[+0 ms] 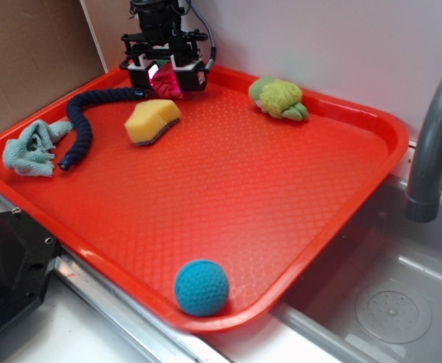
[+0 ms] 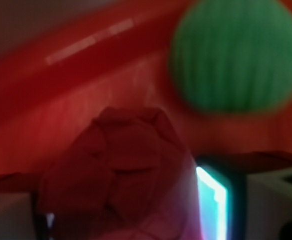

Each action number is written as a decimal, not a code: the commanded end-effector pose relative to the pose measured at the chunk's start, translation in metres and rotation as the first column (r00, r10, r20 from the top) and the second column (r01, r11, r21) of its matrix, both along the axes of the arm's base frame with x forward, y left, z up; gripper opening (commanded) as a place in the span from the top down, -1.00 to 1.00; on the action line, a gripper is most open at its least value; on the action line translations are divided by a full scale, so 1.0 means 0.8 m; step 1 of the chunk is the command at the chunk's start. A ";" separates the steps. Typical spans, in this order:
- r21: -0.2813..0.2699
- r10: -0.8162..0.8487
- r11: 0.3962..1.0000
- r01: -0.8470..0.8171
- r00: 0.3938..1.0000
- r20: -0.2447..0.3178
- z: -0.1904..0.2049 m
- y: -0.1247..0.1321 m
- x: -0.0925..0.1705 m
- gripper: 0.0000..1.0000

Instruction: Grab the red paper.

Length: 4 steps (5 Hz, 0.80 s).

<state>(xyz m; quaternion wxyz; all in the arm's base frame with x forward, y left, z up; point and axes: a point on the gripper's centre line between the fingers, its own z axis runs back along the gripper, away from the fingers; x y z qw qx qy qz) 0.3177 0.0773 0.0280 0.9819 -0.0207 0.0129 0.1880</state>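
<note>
The red paper (image 1: 169, 82), one crumpled wad, sits clamped between your fingers (image 1: 168, 76) at the tray's (image 1: 281, 189) 11 o'clock corner. Also on the tray: one yellow sponge (image 1: 152, 121), one blue ball (image 1: 202, 287), one dark rope (image 1: 85, 125), one teal cloth (image 1: 32, 147), one green plush toy (image 1: 279, 98).

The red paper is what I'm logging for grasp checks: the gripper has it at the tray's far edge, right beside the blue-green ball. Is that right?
Not quite. The gripper does have the red paper between its fingers at the far edge of the tray, but the exterior view shows the yellow sponge beside it. The blue-green ball sits at the tray's near edge.
</note>
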 end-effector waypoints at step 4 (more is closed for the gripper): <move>-0.020 -0.226 0.973 0.230 0.968 0.109 0.262 -0.094 -0.165 1.00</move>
